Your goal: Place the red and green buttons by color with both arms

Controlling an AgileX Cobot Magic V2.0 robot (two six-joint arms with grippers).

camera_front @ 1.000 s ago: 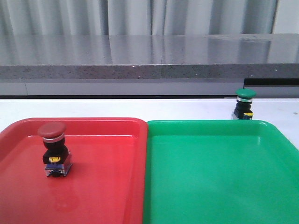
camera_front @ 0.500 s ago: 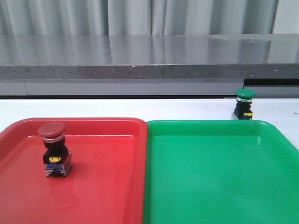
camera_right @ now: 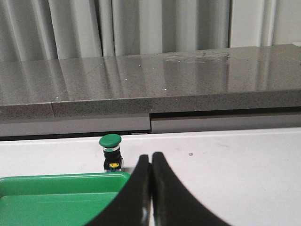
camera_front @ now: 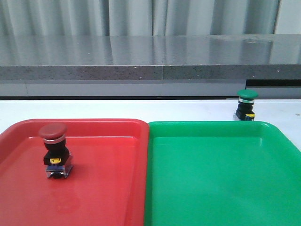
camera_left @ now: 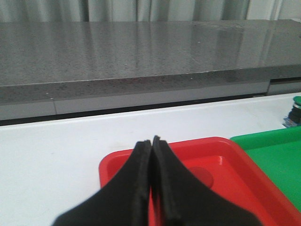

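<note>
The red button (camera_front: 54, 149) stands upright inside the red tray (camera_front: 103, 188), at its left. In the left wrist view only its cap (camera_left: 202, 176) shows, beside the fingers. The green button (camera_front: 246, 105) stands on the white table just behind the green tray (camera_front: 221, 183), at the far right; it shows in the right wrist view (camera_right: 111, 151) and at the edge of the left wrist view (camera_left: 295, 109). My left gripper (camera_left: 151, 140) is shut and empty above the red tray. My right gripper (camera_right: 151, 156) is shut and empty, right of the green button. Neither gripper shows in the front view.
The two trays sit side by side on the white table (camera_front: 141, 109). A grey stone ledge (camera_front: 150, 66) runs across behind the table, with corrugated grey panels above it. White table lies right of the green tray (camera_right: 235, 179) in the right wrist view.
</note>
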